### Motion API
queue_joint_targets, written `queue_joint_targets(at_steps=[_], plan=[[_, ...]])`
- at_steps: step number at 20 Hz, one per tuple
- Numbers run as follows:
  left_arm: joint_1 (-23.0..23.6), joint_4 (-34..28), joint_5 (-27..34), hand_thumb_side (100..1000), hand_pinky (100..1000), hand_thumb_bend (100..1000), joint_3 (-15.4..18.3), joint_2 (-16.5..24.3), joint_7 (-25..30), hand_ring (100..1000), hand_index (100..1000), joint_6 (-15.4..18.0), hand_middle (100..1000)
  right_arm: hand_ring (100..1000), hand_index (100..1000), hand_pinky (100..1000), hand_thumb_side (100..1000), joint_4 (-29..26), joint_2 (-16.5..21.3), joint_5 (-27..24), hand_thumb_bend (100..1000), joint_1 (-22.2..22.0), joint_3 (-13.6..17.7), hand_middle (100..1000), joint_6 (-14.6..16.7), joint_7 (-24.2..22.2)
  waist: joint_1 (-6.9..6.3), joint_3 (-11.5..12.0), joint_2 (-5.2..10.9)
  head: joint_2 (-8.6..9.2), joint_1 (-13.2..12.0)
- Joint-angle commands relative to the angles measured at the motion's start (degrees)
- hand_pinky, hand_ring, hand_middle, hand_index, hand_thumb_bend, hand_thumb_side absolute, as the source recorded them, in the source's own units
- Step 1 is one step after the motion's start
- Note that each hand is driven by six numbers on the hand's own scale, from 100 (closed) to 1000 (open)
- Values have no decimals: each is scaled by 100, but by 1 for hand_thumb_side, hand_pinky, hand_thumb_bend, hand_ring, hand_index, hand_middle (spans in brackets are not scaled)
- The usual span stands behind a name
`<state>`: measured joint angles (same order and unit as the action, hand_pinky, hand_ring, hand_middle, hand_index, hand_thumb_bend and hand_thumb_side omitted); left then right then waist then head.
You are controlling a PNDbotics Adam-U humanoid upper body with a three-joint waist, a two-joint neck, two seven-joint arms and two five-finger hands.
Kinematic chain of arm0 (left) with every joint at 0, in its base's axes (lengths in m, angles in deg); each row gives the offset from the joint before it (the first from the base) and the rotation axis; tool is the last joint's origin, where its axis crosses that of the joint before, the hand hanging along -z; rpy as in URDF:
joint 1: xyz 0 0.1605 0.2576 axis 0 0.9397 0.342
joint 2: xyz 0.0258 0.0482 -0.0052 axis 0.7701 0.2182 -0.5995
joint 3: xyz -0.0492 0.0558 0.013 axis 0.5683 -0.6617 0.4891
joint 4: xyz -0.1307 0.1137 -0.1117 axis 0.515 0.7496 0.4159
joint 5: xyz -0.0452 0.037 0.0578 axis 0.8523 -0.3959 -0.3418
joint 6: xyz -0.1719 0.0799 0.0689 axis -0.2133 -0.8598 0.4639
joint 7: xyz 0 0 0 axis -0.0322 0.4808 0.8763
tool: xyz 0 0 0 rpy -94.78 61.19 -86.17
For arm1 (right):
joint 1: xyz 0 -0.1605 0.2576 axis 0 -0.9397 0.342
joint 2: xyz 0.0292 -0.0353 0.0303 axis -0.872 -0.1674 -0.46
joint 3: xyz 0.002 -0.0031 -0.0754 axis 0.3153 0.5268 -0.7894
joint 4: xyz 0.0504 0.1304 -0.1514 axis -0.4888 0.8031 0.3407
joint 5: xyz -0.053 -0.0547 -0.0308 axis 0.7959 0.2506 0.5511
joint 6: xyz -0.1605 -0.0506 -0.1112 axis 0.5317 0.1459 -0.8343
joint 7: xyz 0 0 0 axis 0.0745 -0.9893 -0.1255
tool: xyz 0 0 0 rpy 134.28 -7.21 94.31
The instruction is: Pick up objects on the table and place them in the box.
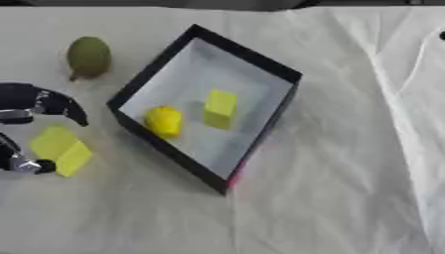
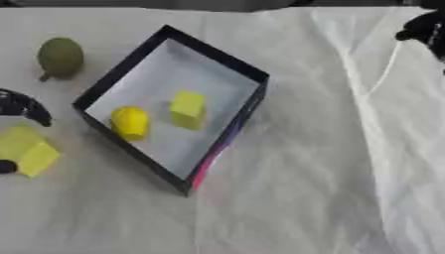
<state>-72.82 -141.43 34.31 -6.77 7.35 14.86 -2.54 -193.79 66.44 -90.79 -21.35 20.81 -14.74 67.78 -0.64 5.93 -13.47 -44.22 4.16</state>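
Table (image 1: 347, 198): covered in a pale, creased cloth; all items below rest on it.

Box (image 1: 252, 57): black-walled, open-topped, pale floor, set askew near the middle of the view with one corner toward the far edge. A strip of pink shows on its lower right outer wall.

Contents of the box: one rounded yellow object (image 1: 163, 120) near the left wall, and one yellow-green cube (image 1: 220, 107) just beside it to the right. The two lie close together; whether they touch cannot be told.

Green pear-shaped fruit (image 1: 89, 57): on the cloth outside the box, beyond its left wall toward the far left corner, well apart from the hand.

Yellow block (image 1: 61, 150): on the cloth to the left of the box, outside it, near the box's lower left wall but clear of it.

Left hand (image 1: 39, 106): black with silver parts, entering at the left edge. Its fingers (image 1: 65, 106) arch over the far side of the yellow block, and a thumb tip (image 1: 31, 165) sits at the block's near left side, so the block lies between them. The hand is spread wide around the block; it does not grip the block.

Right hand (image 2: 426, 30): a dark shape at the upper right corner, seen mostly in the right eye view; its fingers' state cannot be told.
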Motion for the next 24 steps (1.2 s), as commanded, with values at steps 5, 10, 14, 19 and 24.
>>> queue_joint_targets(at_steps=[5, 10, 14, 19, 24], plan=[[45, -176, 127, 325, 873, 444, 292, 323, 1172, 864, 884, 1048, 811, 685, 801, 956, 621, 0, 71, 73, 100, -1, 52, 607, -71, -1, -48, 15, 71, 10, -10], [82, -206, 180, 345, 878, 472, 318, 357, 1264, 869, 886, 1072, 814, 684, 802, 959, 623, 6, 61, 76, 100, -19, 62, 607, -72, -22, -48, 12, 69, 10, -17], [63, -161, 172, 322, 879, 492, 279, 324, 1407, 870, 885, 1114, 816, 683, 802, 959, 626, 26, 37, 89, 100, -21, 57, 606, -96, -44, -53, 7, 69, 10, -31], [-30, 7, -18, 175, 877, 573, 196, 210, 1525, 869, 868, 1245, 811, 682, 802, 961, 626, 11, 14, 88, 100, -36, 64, 605, -96, -50, -44, -12, 66, 10, -50], [-126, 225, -242, 116, 874, 562, 166, 82, 1427, 864, 862, 1382, 806, 681, 803, 962, 634, 24, -22, 111, 100, -58, 68, 606, -115, -60, -41, -13, 56, 10, -57]])
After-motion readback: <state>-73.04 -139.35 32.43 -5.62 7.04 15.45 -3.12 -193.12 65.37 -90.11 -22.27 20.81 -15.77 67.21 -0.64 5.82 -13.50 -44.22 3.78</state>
